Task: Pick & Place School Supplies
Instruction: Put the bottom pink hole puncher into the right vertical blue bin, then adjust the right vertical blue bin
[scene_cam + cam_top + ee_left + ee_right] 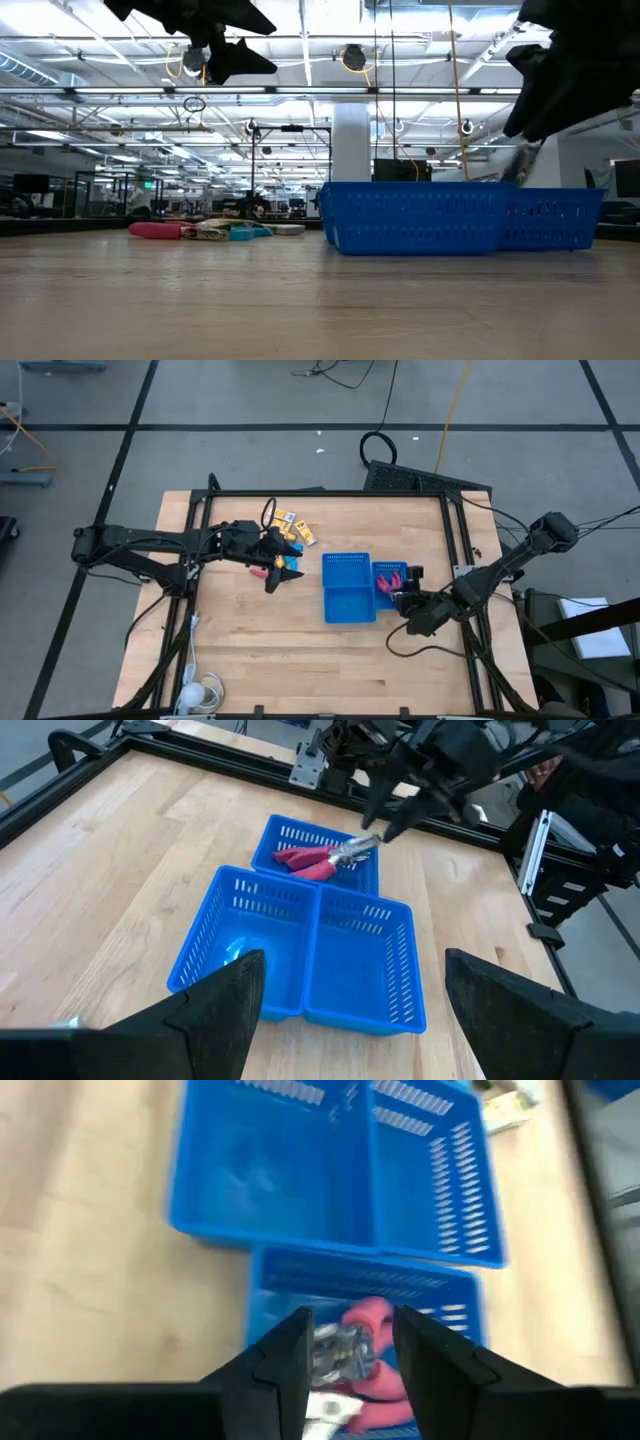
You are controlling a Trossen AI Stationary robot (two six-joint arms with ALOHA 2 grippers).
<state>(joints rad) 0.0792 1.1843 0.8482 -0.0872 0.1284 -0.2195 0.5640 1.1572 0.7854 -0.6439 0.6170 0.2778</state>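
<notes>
Loose school supplies lie near the table's far left: yellow-orange packets (296, 526), a red piece (258, 571), and a low heap (205, 230) in the low view. Red-handled tools with metal tips (318, 860) lie in a small blue basket (380, 568). That basket sits against the right side of the larger blue two-compartment tray (346, 558). My left gripper (288, 560) hangs open and lifted above the table, between the packets and the tray. My right gripper (345, 1348) is open just over the small basket, its fingers on either side of a tool's metal tip (335, 1348).
Both compartments of the larger tray (300, 955) show only bare blue floor. A white cable and a round white object (200, 690) lie at the near left corner. Bare wood stretches along the near side of the table (320, 660). Black frame rails run around the table's edges.
</notes>
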